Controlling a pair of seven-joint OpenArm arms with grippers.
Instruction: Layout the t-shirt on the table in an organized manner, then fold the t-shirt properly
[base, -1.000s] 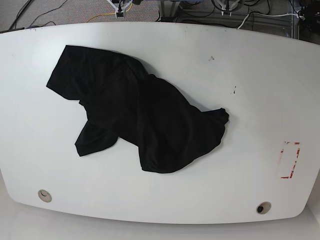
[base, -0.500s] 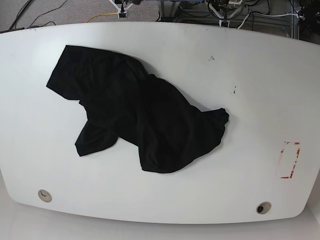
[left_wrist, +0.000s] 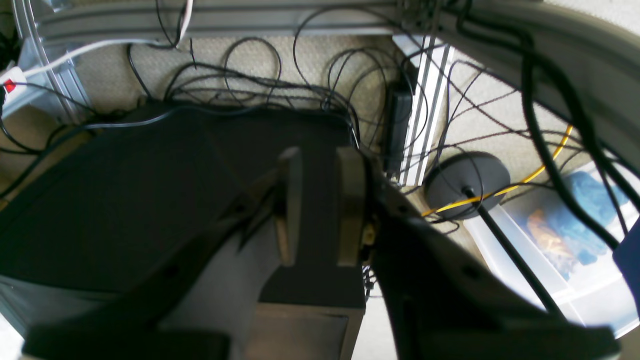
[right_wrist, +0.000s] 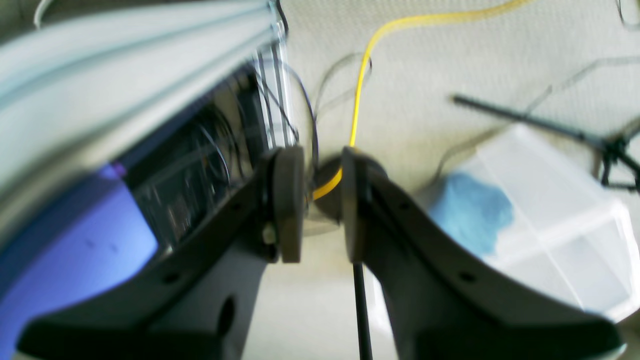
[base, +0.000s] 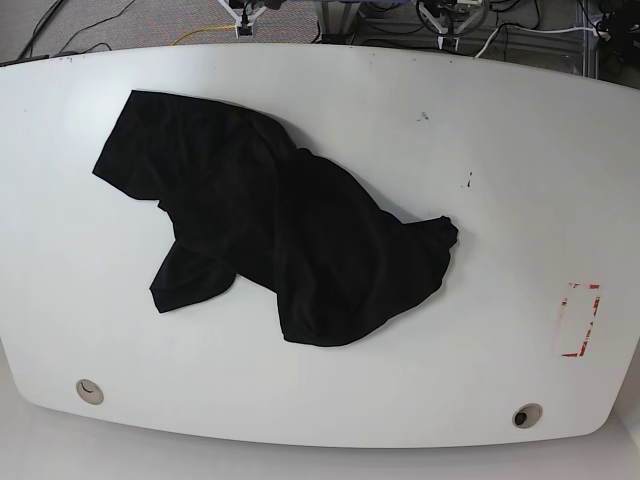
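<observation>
The black t-shirt (base: 290, 235) lies crumpled on the white table (base: 520, 180), left of centre, with one sleeve pointing toward the near left. No print shows on it. Both grippers hang beyond the table's far edge, well away from the cloth. In the base view my right gripper (base: 243, 25) is at the top left and my left gripper (base: 447, 35) at the top right. In the wrist views the left gripper (left_wrist: 317, 200) and the right gripper (right_wrist: 322, 200) each show a narrow gap between the fingers, with nothing in it. Both wrist cameras look at the floor.
Two grommet holes (base: 89, 391) (base: 526, 416) sit near the front edge, and a red rectangle marking (base: 578, 320) is at the right. Under the left gripper are a black box (left_wrist: 150, 200) and tangled cables. A clear bin (right_wrist: 540, 200) and a yellow cable (right_wrist: 357, 100) lie below the right gripper.
The left gripper has come a little further into the base view at the top right edge. The t-shirt has not moved.
</observation>
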